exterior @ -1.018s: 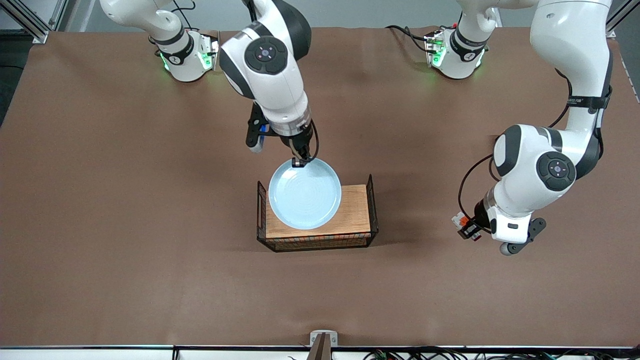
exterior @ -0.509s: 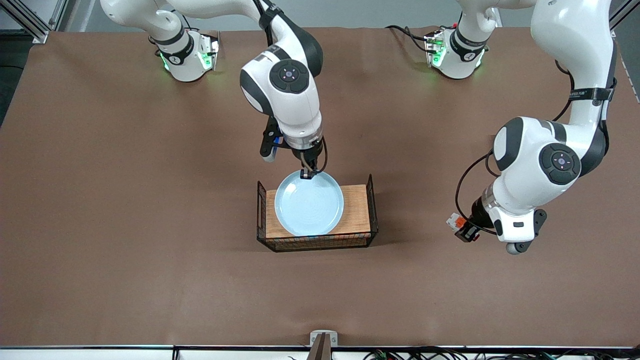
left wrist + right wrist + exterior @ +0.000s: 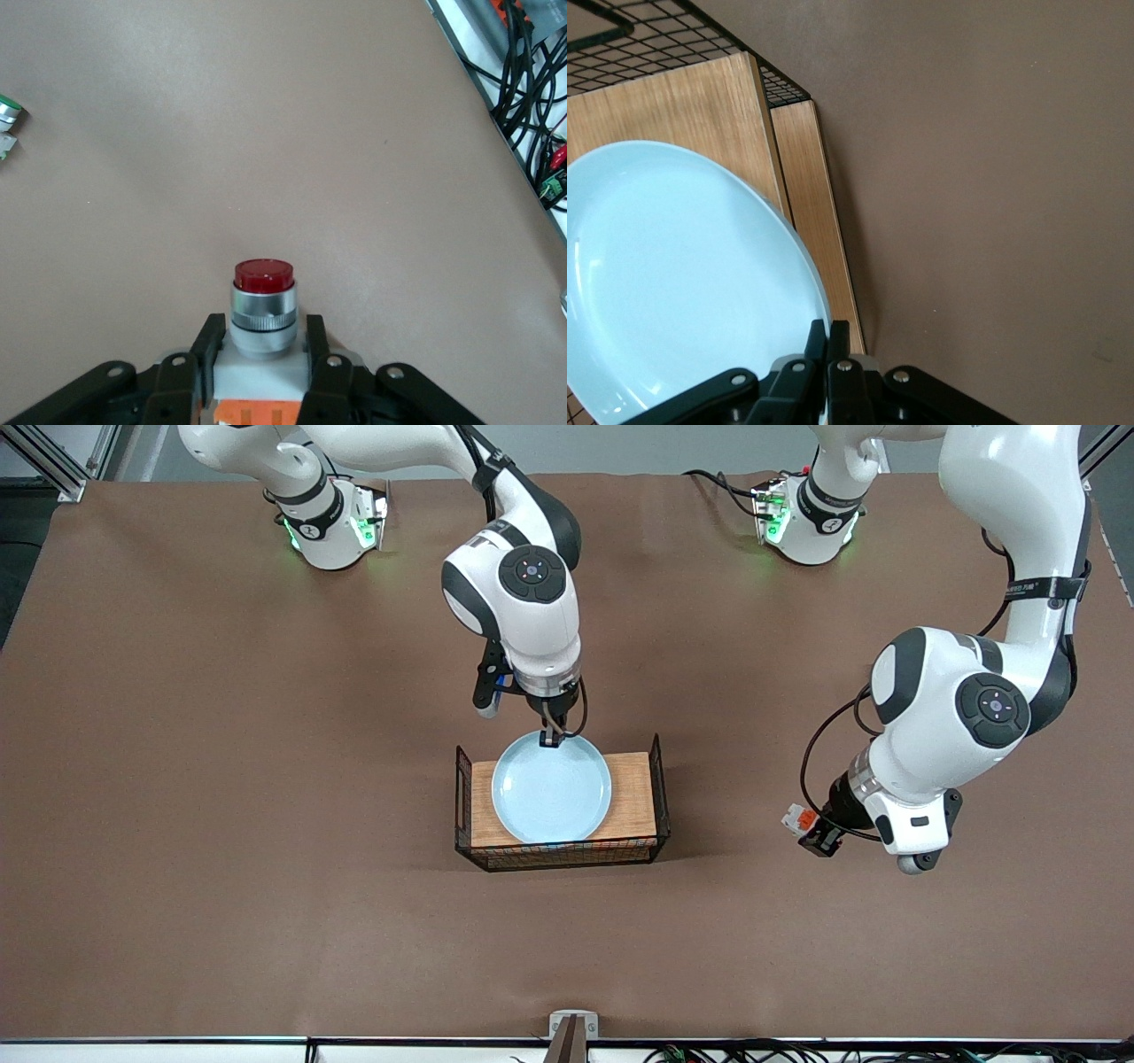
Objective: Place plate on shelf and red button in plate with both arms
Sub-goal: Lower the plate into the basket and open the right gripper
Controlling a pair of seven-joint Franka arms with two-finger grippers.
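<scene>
The pale blue plate (image 3: 551, 787) is over the wooden floor of a wire basket (image 3: 654, 766) at the table's middle. My right gripper (image 3: 552, 737) is shut on the plate's rim on the side toward the robot bases; in the right wrist view the plate (image 3: 673, 274) fills the lower left of the picture and the gripper (image 3: 829, 341) pinches its edge. My left gripper (image 3: 808, 834) is shut on the red button (image 3: 796, 817) and holds it above bare table toward the left arm's end. In the left wrist view the red button (image 3: 262, 297) sits between the fingers (image 3: 207, 341), its dark red cap pointing away.
The basket has a wooden base (image 3: 806, 204) and black wire walls (image 3: 647, 40) at its ends and on the camera side. A small green-capped part (image 3: 7, 111) lies on the table at the edge of the left wrist view. Cables (image 3: 532, 80) run along the table edge.
The right arm has moved the plate toward the left arm's end and lower, so it now sits more centrally over the basket. The left gripper has shifted slightly toward the basket with the button.
</scene>
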